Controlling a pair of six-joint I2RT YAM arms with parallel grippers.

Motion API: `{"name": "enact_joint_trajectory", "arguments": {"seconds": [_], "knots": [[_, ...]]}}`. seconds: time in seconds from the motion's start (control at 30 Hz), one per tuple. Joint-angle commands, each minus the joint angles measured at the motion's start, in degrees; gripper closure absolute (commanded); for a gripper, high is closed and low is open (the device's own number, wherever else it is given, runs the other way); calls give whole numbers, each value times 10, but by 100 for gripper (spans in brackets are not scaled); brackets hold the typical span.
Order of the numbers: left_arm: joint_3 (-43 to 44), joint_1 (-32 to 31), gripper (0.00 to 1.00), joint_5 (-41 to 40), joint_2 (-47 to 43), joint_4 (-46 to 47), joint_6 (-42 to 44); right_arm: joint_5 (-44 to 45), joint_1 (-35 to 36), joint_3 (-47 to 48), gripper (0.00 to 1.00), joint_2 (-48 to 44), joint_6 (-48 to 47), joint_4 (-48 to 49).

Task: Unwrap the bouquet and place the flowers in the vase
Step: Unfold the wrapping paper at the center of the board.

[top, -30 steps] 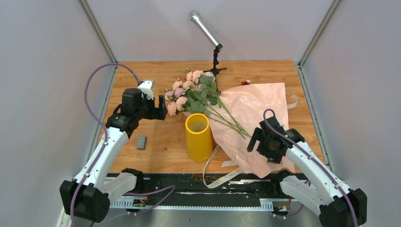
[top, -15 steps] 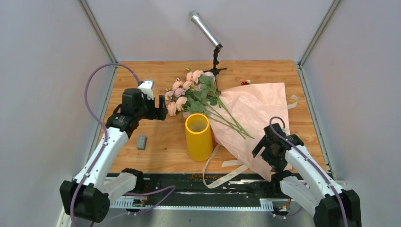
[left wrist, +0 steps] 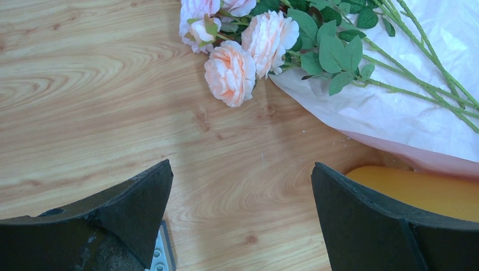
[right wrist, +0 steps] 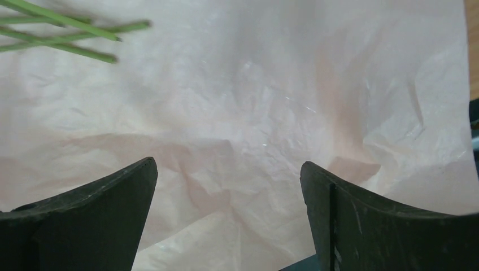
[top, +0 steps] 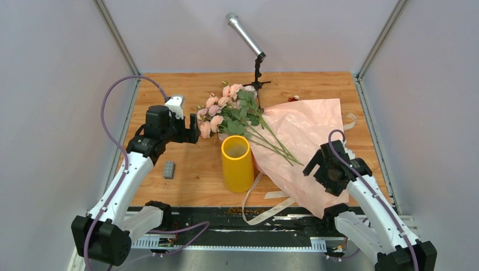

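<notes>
From above, the flowers (top: 240, 116) lie flat on the opened pink wrapping paper (top: 308, 130). Their long axis runs diagonally, with the blooms at the upper left, off the paper, and the stem ends pointing lower right. The yellow vase (top: 237, 164) stands upright at the centre of the table (top: 192, 180), mouth up, just below the blooms. My left gripper (top: 194, 129) hangs beside the roses, jaws spread and holding nothing. My right gripper (top: 314, 160) hangs over the paper's lower right part near the stem tips, also wide open and empty. A beige ribbon (top: 257, 206) trails off the near table edge, and a small grey block (top: 169, 169) sits at the left.

Through my left wrist camera, my two fingers (left wrist: 113, 226) frame bare wood. The roses are at the top centre, their stems leading off to the upper right, and the vase's yellow side shows at the lower right.

Through my right wrist camera, my spread fingers (right wrist: 90, 220) hover over crumpled paper. A few green stem ends sit in the upper left corner, pointing right.
</notes>
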Motion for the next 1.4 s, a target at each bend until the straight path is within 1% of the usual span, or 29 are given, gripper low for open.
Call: {"name": "enact_joint_trajectory", "arguments": {"seconds": [0.0, 0.07, 0.13, 0.23, 0.33, 0.4, 0.5, 0.6, 0.67, 0.73, 0.83, 0.9, 1.13, 1.37], "knots": [[-3, 2, 0, -3, -13, 18, 17, 38, -1, 108, 1, -2, -96, 14], [-7, 3, 0, -8, -12, 24, 22, 20, -2, 128, 2, -6, -145, 60], [-11, 3, 0, -16, -12, 32, 28, -24, -2, 133, 5, -10, -199, 134], [-15, 3, 0, -28, -12, 50, 34, -90, -1, 129, 8, 5, -253, 246], [-20, 2, 0, -31, -12, 74, 25, -131, -2, 133, 12, 56, -306, 341], [-19, 2, 0, -16, -8, 86, 13, -134, -1, 149, 20, 107, -340, 376], [6, 3, 0, -3, 13, 85, 8, -135, -1, 183, 28, 198, -380, 397], [28, 3, 0, -7, 31, 76, 21, -187, -1, 217, 35, 277, -414, 432], [38, 4, 0, -10, 40, 77, 29, -236, 0, 238, 40, 331, -428, 459], [46, 5, 0, -15, 48, 81, 34, -258, 1, 265, 44, 385, -433, 478], [46, 9, 0, -27, 60, 96, 34, -248, 11, 314, 49, 458, -440, 486], [43, 13, 0, -34, 69, 103, 29, -249, 20, 347, 51, 506, -449, 489], [56, 19, 0, -51, 94, 90, 51, -272, 37, 447, 59, 617, -470, 485], [62, 19, 0, -68, 99, 74, 56, -279, 53, 489, 69, 668, -473, 482]]}}
